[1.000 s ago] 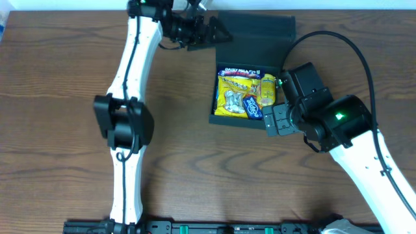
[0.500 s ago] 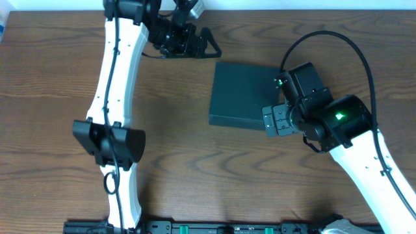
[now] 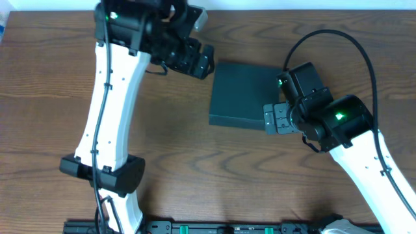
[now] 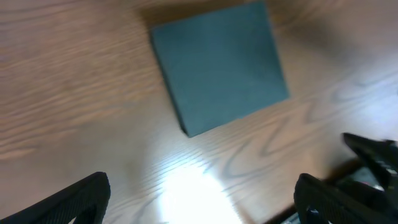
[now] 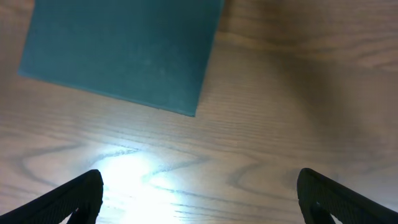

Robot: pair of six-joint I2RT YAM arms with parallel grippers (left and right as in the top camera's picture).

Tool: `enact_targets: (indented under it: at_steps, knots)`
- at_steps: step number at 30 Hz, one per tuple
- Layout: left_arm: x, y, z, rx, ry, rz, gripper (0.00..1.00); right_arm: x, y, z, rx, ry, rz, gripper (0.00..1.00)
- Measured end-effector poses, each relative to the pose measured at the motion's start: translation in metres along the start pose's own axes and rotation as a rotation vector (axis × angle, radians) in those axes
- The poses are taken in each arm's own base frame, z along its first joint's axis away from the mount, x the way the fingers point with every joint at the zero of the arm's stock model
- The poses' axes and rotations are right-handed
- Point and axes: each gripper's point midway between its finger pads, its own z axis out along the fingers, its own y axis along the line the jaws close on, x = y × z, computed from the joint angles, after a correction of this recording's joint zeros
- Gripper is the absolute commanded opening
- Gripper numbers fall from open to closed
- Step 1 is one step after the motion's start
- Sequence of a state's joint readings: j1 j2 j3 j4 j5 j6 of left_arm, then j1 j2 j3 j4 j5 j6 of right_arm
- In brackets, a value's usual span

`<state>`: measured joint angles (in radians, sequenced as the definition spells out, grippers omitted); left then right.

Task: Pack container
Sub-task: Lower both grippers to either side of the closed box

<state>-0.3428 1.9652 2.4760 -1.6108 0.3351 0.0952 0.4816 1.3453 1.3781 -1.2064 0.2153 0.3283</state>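
The container (image 3: 244,96) lies shut in the middle of the table, its flat dark teal lid down and its contents hidden. My left gripper (image 3: 203,62) hovers just off the box's far-left corner, open and empty. Seen from the left wrist, the container (image 4: 217,65) sits ahead of the wide-apart fingers (image 4: 84,196), with only wood between them at the left gripper (image 4: 202,200). My right gripper (image 3: 273,119) hangs open by the box's near-right corner. In the right wrist view the container (image 5: 121,50) is at upper left and the right gripper (image 5: 202,199) holds nothing.
Brown wood-grain table (image 3: 175,156) surrounds the box. The left arm's white links (image 3: 107,117) cross the left half of the table. The right arm's body (image 3: 338,123) and black cable (image 3: 364,52) occupy the right side. A dark part of the right arm (image 4: 373,155) shows in the left wrist view.
A second ago the lid stood open with snack packets showing; it is now down. My left gripper has drawn back from the lid toward the box's left corner. The right gripper stayed put.
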Motion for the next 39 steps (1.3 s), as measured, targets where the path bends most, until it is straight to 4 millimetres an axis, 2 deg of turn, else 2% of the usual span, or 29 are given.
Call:
enact_targets:
  at_steps: [4, 7, 9, 13, 18, 21, 23, 28, 30, 34, 39]
  knots:
    - [0.002, 0.001, 0.004, -0.094, 0.01, -0.012, 0.96, 0.014, -0.011, 0.014, 0.071, 0.033, 0.051, 0.99]
    - [0.003, 0.009, 0.003, -0.163, 0.01, -0.043, 0.96, 0.029, -0.019, 0.031, 0.125, 0.064, 0.063, 0.99]
    - [0.011, 0.017, 0.0, -0.214, 0.021, -0.07, 0.96, 0.038, -0.023, 0.037, 0.144, 0.079, 0.068, 0.99]
    - [0.037, 0.024, -0.021, -0.279, 0.013, -0.089, 0.96, 0.031, -0.025, 0.027, 0.133, 0.016, 0.086, 0.99]
    - [0.067, 0.028, -0.052, -0.32, -0.172, -0.083, 0.95, 0.022, -0.03, 0.007, 0.114, -0.079, 0.098, 0.99]
    - [0.084, 0.041, -0.048, -0.34, -0.27, -0.1, 0.95, 0.009, -0.029, 0.008, 0.11, -0.141, 0.112, 0.99]
    - [0.092, 0.053, -0.032, -0.353, -0.294, -0.122, 0.95, 0.001, -0.027, 0.016, 0.108, -0.187, 0.122, 0.99]
    - [0.104, 0.085, 0.038, -0.365, -0.231, -0.196, 0.95, -0.007, -0.037, 0.052, 0.133, -0.228, 0.156, 0.99]
    - [0.104, 0.096, 0.068, -0.344, -0.189, -0.232, 0.95, -0.008, -0.047, 0.067, 0.147, -0.217, 0.189, 0.99]
    - [0.094, 0.111, 0.114, -0.296, -0.136, -0.279, 0.95, -0.014, -0.075, 0.094, 0.176, -0.19, 0.281, 0.99]
    - [0.103, 0.12, 0.162, -0.262, -0.029, -0.325, 0.95, -0.02, -0.102, 0.127, 0.211, -0.166, 0.369, 0.99]
